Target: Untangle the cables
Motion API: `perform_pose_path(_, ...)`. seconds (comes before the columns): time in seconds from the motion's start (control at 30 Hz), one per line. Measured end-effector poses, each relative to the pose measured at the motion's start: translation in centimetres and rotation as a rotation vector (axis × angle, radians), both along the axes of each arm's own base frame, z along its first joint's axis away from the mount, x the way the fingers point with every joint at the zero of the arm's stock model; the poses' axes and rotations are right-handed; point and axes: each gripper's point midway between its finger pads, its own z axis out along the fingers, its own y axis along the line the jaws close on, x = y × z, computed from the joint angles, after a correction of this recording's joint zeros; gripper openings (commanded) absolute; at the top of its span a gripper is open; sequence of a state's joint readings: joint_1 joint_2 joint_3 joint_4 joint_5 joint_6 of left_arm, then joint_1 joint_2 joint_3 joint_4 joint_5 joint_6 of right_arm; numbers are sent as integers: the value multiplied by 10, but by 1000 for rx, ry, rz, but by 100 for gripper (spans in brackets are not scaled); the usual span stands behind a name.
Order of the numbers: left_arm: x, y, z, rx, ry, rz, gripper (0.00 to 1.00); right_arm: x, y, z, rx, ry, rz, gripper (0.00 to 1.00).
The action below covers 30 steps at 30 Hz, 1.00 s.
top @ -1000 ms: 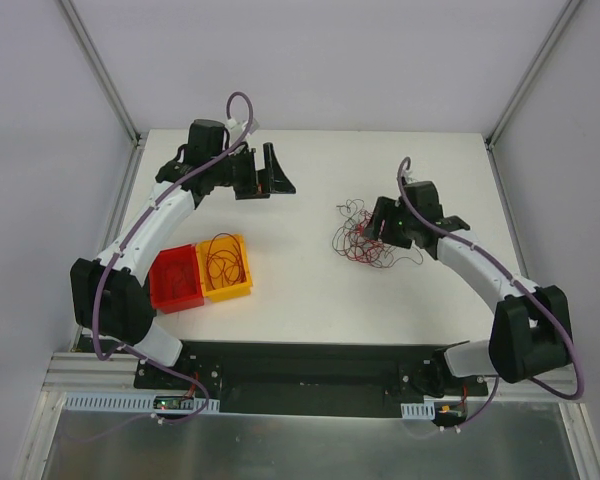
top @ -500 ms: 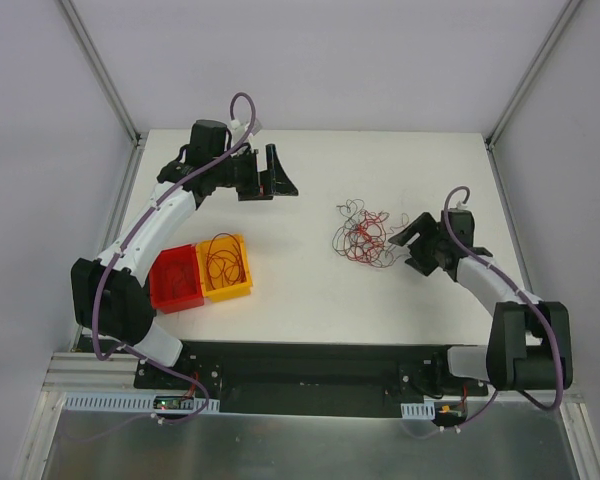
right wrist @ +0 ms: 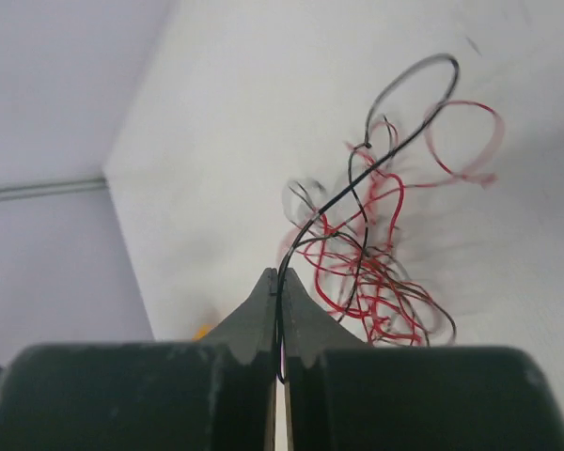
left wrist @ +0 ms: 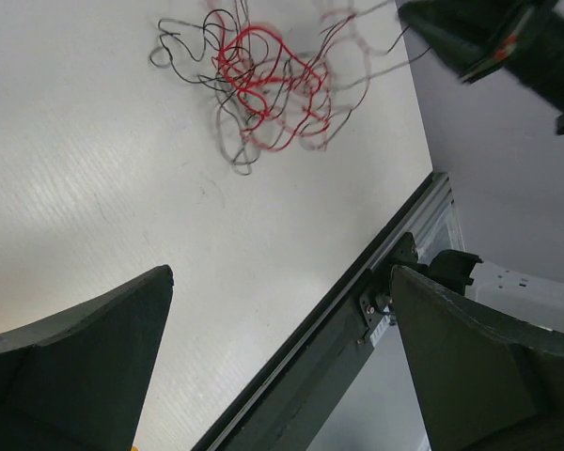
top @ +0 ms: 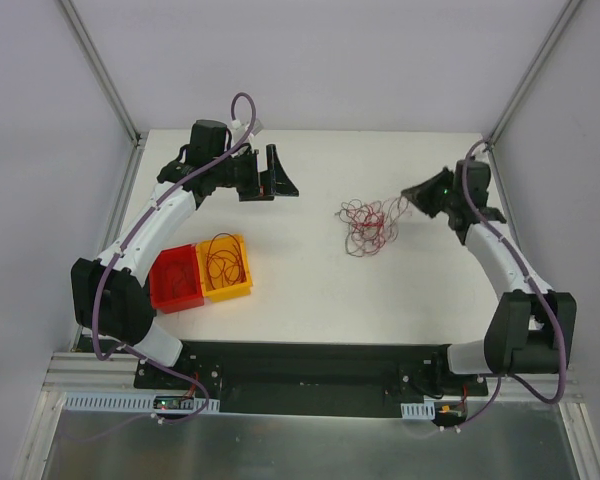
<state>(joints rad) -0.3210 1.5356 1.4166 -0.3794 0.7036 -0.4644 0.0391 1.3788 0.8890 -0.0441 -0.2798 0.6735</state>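
Observation:
The cables (top: 370, 224) are a loose red and black tangle right of the table's middle, seen also in the left wrist view (left wrist: 263, 80) and the right wrist view (right wrist: 381, 268). My right gripper (top: 412, 194) is raised beside the tangle's right back side. It is shut on one thin black cable (right wrist: 357, 188), which runs from between the fingertips (right wrist: 280, 284) down into the tangle. My left gripper (top: 268, 176) hovers at the back left of the table, open and holding nothing (left wrist: 282, 282), well apart from the tangle.
A red bin (top: 175, 280) and a yellow bin (top: 242, 288) stand side by side at the front left; the yellow one holds a coil of red cable (top: 225, 260). The table's right edge rail (left wrist: 357, 301) runs well to the right of the tangle.
My right gripper drew back from the tangle, then swung up and back to the right, shut on a black cable. The tangle shifted and stretched toward it. The left arm stayed still.

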Motion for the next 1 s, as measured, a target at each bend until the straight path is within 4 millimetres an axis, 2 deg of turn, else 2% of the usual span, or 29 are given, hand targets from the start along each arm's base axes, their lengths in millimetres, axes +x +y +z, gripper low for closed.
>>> perform_pose_path(0.03, 0, 0, 0, 0, 0, 0, 99, 12, -3, 24, -13, -53, -3, 0)
perform_pose_path(0.1, -1, 0, 0, -4, 2, -4, 99, 35, -9, 89, -49, -184, -12, 0)
perform_pose_path(0.17, -2, -1, 1, -11, 6, -12, 99, 44, -12, 157, -58, -323, -21, 0)
perform_pose_path(0.2, -3, -2, 2, -14, 7, -15, 99, 42, -12, 197, -55, -409, -24, 0)
perform_pose_path(0.3, -4, -2, 2, -18, 10, -19, 99, 22, -12, 274, -46, -582, -26, 0)
perform_pose_path(0.33, -4, -2, 3, -19, 11, -19, 99, 13, -13, 294, -45, -634, -28, 0)
perform_pose_path(0.4, -4, -3, 3, -20, 13, -19, 99, 3, -14, 315, -50, -694, -36, 0)
perform_pose_path(0.47, -4, -3, 3, -22, 17, -18, 99, 2, -15, 313, -53, -697, -38, 0)
perform_pose_path(0.5, -4, -3, 3, -24, 18, -18, 99, 6, -16, 302, -54, -680, -39, 0)
perform_pose_path(0.53, -5, -3, 4, -27, 21, -20, 99, 13, -16, 281, -55, -640, -35, 1)
perform_pose_path(0.57, -6, -4, 4, -31, 23, -24, 99, 22, -16, 254, -55, -582, -31, 0)
perform_pose_path(0.6, -6, -4, 5, -36, 24, -28, 99, 33, -15, 219, -52, -503, -26, 0)
perform_pose_path(0.67, -6, -5, 6, -40, 21, -31, 99, 48, -11, 143, -33, -328, -5, 0)
perform_pose_path(0.7, -6, -5, 6, -41, 20, -31, 99, 52, -8, 98, -16, -218, 10, 0)
perform_pose_path(0.73, -6, -5, 6, -41, 19, -31, 99, 52, -5, 58, 1, -109, 23, 0)
perform_pose_path(0.8, -6, -5, 7, -42, 16, -31, 99, 43, 0, 8, 27, 52, 41, 1)
perform_pose_path(0.83, -5, -5, 7, -43, 14, -31, 99, 40, 1, -2, 35, 89, 46, 1)
perform_pose_path(0.87, -5, -5, 7, -43, 12, -31, 99, 38, 2, -2, 39, 99, 52, 2)
perform_pose_path(0.9, -5, -5, 7, -43, 12, -31, 99, 37, 3, 5, 40, 96, 60, 3)
perform_pose_path(0.93, -5, -5, 7, -44, 11, -31, 99, 42, 3, 21, 38, 65, 68, 6)
perform_pose_path(1.0, -5, -5, 8, -45, 11, -31, 99, 56, 4, 71, 23, -55, 82, 18)
